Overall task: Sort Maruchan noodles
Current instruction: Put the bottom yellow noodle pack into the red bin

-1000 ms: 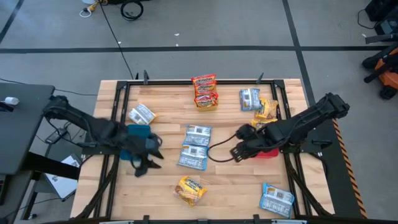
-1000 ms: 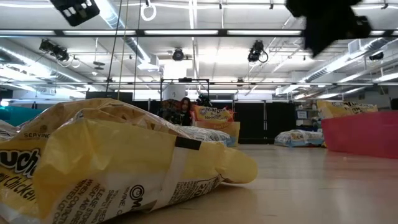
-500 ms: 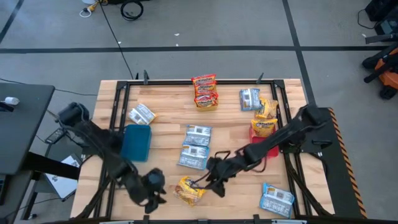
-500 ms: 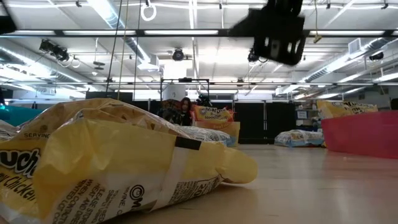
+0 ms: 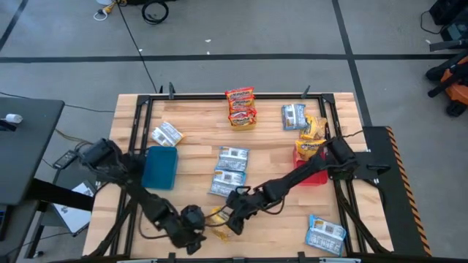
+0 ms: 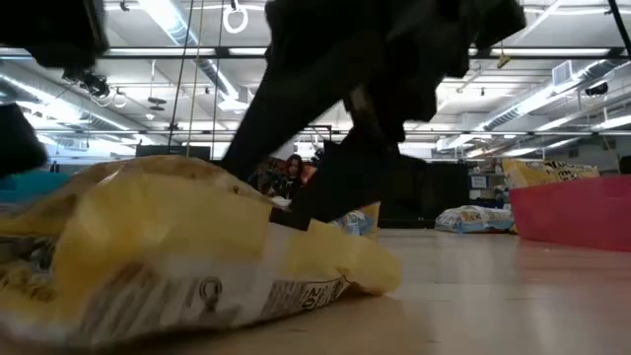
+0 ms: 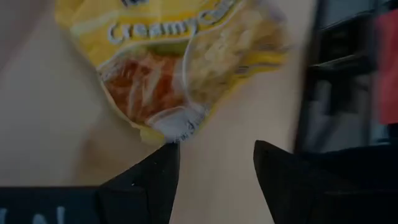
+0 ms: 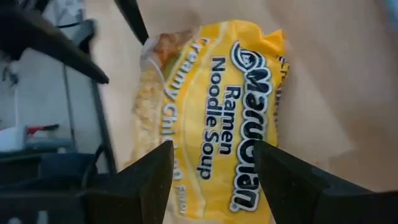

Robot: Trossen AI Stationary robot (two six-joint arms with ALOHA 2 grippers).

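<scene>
My right gripper hovers with fingers spread over the yellow Creamy Chicken ramen packet at the table's lower centre. My left gripper waits beside it, fingers apart, holding nothing.

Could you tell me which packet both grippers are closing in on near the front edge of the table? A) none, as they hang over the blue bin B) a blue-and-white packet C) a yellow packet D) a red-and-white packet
C: the open right gripper and open left gripper both frame the yellow packet, labelled Creamy Chicken.
</scene>
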